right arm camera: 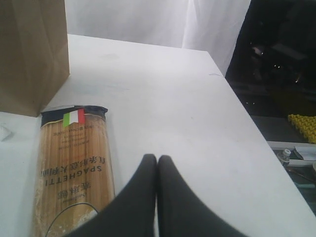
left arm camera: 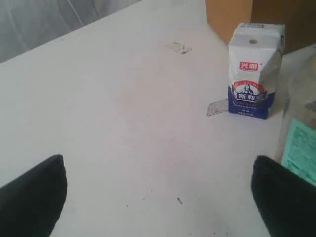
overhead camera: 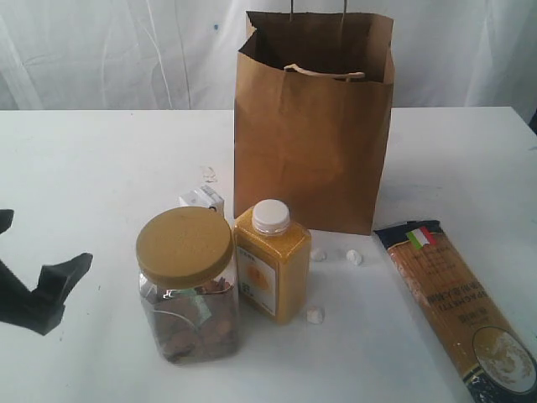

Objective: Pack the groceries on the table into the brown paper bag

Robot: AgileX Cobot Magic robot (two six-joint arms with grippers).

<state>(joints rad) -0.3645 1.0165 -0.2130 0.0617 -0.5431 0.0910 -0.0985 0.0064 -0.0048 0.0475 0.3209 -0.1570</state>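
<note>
- The brown paper bag [overhead camera: 312, 126] stands upright and open-mouthed near the far edge of the table [overhead camera: 101, 168]. Its inside is hidden.
- Four groceries wait outside it. The small white-blue carton [left arm camera: 256, 71] stands just beside the bag's front-left corner. The clear yellow-lidded jar [overhead camera: 189, 294] and yellow white-capped bottle [overhead camera: 271, 264] stand side by side in front of the bag. The long spaghetti packet [overhead camera: 457, 306] lies flat off the bag's front-right corner.
- The left gripper [left arm camera: 158, 197] hangs low over bare tabletop, jaws spread wide and holding nothing, well apart from the bag and pointed toward the carton.
- The right gripper [right arm camera: 157, 163] has its jaws pressed together and empty, poised to the right of the spaghetti packet.
- Judgement: this looks like the approach to a first pick, with the carton the likely target.
- The next move calls for straddling the carton squarely, gripping it, then lifting it clear of the bag's tall rim and handles [overhead camera: 323, 71].
- The surface is white and faintly scuffed, with white crumbs [overhead camera: 355, 257] in front of the bag.
- A white curtain [overhead camera: 101, 50] hangs behind the bag.
</note>
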